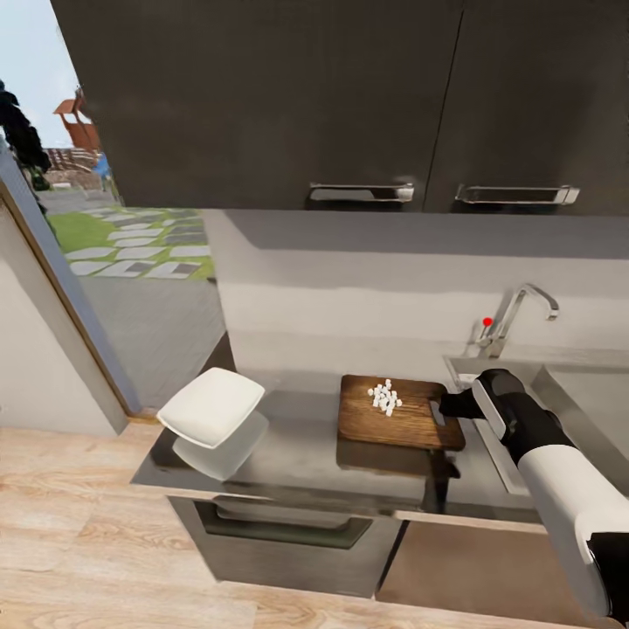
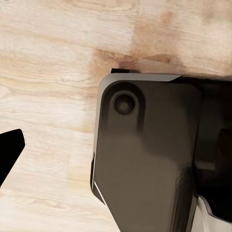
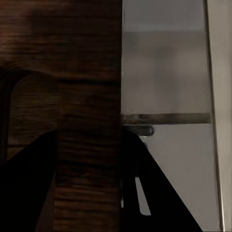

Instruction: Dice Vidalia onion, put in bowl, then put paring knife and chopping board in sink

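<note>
Head view: chopping board (image 1: 402,412) held above grey worktop (image 1: 306,454), landmark. Diced onion (image 1: 385,397) piled on board's far half. Right pincer (image 1: 444,407) at board's handle end, sink side. Sink (image 1: 581,411) just beyond that end; faucet (image 1: 517,316) behind. White bowl (image 1: 211,405) well apart, opposite end of worktop.

Left wrist view: dark robot housing (image 2: 150,154) over wood floor (image 2: 48,72); left pincer state cannot tell.

Right wrist view: fingers (image 3: 164,193) straddle board (image 3: 72,96) edge, clenched on it; grey worktop (image 3: 169,72) beside.

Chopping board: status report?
Right gripper straddling handle end of brown wooden chopping board, holding it above worktop. White diced onion on board. White squarish bowl empty, apart.
</note>
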You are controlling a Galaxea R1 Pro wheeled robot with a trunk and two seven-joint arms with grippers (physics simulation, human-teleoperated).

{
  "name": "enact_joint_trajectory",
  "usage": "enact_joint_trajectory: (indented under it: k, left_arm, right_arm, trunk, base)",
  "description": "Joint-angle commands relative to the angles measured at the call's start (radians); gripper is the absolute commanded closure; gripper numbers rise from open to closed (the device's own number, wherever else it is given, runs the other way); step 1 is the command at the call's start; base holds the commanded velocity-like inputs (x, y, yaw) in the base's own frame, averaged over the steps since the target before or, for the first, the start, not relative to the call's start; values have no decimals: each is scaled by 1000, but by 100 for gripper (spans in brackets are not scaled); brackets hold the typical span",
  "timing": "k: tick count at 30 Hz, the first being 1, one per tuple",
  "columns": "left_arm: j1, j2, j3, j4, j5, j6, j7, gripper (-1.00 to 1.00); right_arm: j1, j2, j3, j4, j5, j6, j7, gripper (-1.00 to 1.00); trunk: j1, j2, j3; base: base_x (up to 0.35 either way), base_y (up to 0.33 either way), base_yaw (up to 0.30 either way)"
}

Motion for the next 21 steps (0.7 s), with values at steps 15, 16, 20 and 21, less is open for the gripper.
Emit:
enact_joint_trajectory:
  k: [15, 16, 20, 21]
  left_arm:
    - [-2, 0, -9, 4, 7, -6, 0, -100]
    - [-2, 0, -9, 4, 7, -6, 0, -100]
    - [-2, 0, -9, 4, 7, -6, 0, -100]
    - [-2, 0, -9, 4, 7, -6, 0, -100]
  right_arm:
    - [-1, 0, 5, -1, -3, 4, 1, 100]
    - [-1, 0, 5, -1, -3, 4, 1, 100]
    - [-1, 1, 5, -1, -3, 4, 1, 100]
    - [-1, 0, 4, -1, -3, 4, 1, 100]
  trunk:
    - [1, -2, 22]
    - [1, -2, 23]
    - [1, -2, 29]
    - [1, -2, 31]
  base:
    - [-88, 262, 0]
    - [-6, 311, 0]
    - [-2, 312, 0]
    - [0, 313, 0]
